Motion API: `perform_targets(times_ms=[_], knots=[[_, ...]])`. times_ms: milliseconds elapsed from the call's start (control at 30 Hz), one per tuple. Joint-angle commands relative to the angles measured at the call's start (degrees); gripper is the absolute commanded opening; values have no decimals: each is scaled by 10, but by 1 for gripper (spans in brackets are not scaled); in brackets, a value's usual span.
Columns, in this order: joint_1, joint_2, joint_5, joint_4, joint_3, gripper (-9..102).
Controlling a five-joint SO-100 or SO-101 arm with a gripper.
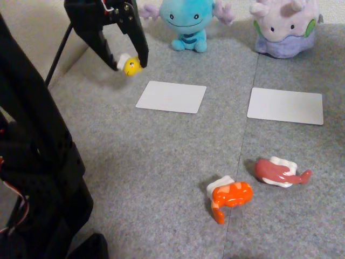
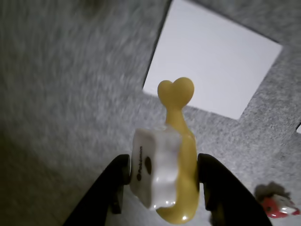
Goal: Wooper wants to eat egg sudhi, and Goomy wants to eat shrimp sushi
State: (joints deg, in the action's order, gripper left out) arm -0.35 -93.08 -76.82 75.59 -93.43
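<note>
Wrist view is showing the gripper [image 2: 162, 181] pinching the egg sudhi [image 2: 171, 169] aloft near the white card [image 2: 211, 61], gripping its rice and egg sides; it is looking light, stiff and likely slippery.

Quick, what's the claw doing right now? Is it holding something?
Claw: closed on the egg sushi, held up off the gray mat, just left of the white card in front of Wooper in the fixed view.

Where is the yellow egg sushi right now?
In the fixed view, the egg sushi is up off the carpet, pinched in the gripper at upper left, just left of the white card in front of Wooper.
</note>
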Motion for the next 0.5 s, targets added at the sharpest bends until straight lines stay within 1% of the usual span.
perform_targets(times_ms=[0, 100, 200, 333, 467], knots=[[20, -32, -48, -25, 11, 4], [41, -32, -76, -46, 11, 4], [58, -32, -80, -74, 11, 4], [84, -31, -62, -112, 11, 4], [99, -3, -21, -120, 17, 4]])
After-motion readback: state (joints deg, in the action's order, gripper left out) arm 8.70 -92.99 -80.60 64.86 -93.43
